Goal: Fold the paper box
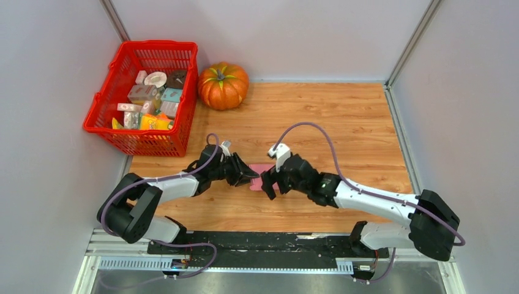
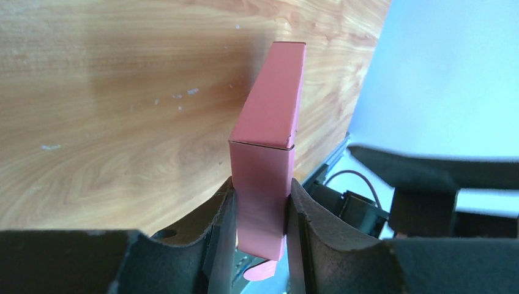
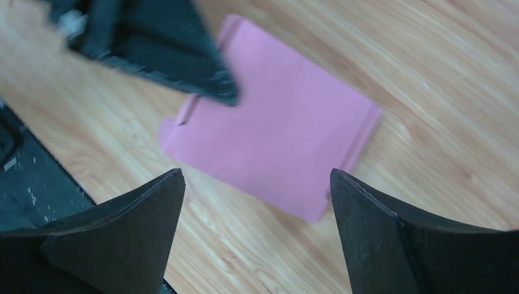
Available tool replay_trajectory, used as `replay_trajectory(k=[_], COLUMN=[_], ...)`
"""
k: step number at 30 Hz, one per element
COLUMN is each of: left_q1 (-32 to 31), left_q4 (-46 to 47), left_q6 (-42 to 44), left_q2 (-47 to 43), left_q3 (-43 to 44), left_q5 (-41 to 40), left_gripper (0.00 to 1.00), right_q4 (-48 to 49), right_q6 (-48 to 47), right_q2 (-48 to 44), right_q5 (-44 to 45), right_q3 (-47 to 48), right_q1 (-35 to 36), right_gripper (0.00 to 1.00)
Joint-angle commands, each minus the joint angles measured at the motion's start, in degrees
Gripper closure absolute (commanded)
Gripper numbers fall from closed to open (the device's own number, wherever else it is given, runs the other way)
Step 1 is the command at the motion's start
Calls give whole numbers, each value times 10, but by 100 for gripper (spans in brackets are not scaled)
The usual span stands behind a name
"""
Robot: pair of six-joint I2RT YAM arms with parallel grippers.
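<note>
Pink paper box (image 2: 263, 153), thin card folded to a flat sleeve, one end pinched between left jaws, rest jutting past them, ahead of spread right jaws

The paper box (image 2: 269, 141) is showing a plain, even pink. The table (image 1: 343, 122) is showing honey-brown wood grain. The pumpkin (image 1: 223, 86) is glowing orange under a green stem. The mesh basket (image 1: 156, 43) is showing bright red. The left gripper (image 2: 262, 184) and right gripper (image 3: 257, 174) are showing matte black, and the cables (image 1: 306, 124) are showing purple.
</note>
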Motion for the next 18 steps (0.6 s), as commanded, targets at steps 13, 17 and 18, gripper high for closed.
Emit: replay_trajectory(k=[13, 17, 18], left_q1=[63, 63, 63], left_q4=[57, 144, 152], left_q6=[-152, -204, -214], left_q2=[-93, -74, -69], left_q3=[-74, -106, -109], left_q5=[147, 163, 165], left_gripper=[82, 83, 83], right_q4=[167, 258, 270], right_q6=[-293, -363, -368], right_q2=[107, 146, 155], right_q5=[320, 443, 458], right_q3=[13, 2, 1], right_q1=[226, 264, 269], right_gripper=[14, 18, 21])
